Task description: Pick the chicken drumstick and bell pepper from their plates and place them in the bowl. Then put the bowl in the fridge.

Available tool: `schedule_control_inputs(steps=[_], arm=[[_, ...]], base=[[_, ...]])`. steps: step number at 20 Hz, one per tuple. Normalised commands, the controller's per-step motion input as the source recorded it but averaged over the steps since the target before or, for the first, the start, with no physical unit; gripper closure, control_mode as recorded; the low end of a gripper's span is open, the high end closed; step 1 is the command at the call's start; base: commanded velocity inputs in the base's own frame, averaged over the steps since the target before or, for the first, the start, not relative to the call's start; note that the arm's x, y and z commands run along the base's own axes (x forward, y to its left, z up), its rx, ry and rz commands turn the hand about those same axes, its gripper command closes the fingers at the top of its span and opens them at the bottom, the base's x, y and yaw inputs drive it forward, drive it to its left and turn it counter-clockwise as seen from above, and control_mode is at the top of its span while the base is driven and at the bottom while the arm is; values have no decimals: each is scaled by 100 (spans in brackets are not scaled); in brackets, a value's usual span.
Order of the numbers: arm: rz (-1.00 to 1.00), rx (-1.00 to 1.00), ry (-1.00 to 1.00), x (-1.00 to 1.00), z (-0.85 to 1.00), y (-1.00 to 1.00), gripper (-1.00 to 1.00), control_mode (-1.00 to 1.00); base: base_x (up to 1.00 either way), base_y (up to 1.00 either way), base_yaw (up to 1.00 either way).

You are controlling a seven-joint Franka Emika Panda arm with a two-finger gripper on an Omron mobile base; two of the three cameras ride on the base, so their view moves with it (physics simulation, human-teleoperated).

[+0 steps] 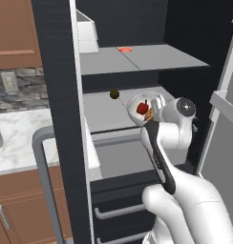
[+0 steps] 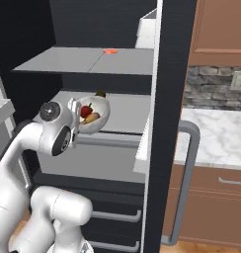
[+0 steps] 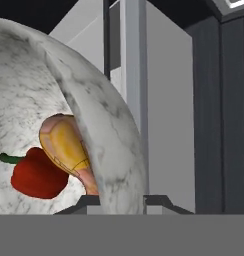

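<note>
One bowl point(image 1: 146, 102) holds one bell pepper point(image 3: 38, 175) and one chicken drumstick point(image 3: 69, 150). One open fridge point(image 1: 56, 95) shows two grey shelves point(image 1: 137, 58), with one small dark round item point(image 1: 114, 94) on the lower and one flat red item point(image 1: 124, 49) on the upper. Two grey drawer handles point(image 1: 116, 212) sit below.

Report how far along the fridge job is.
Done: the bell pepper and chicken drumstick lie in the bowl. In hand: the claw, shut on the bowl's rim, holds it tilted before the open fridge. Left: set it on a shelf, let go.
</note>
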Motion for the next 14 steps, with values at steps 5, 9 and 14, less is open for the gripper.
schedule_control_inputs(steps=[5,9,14], arm=[[0,12,0,55,-18,-5,100,-100],[0,12,0,50,-26,0,100,-100],[0,7,-1,54,-24,0,100,-100]], base=[[0,0,0],[0,0,0],[0,0,0]])
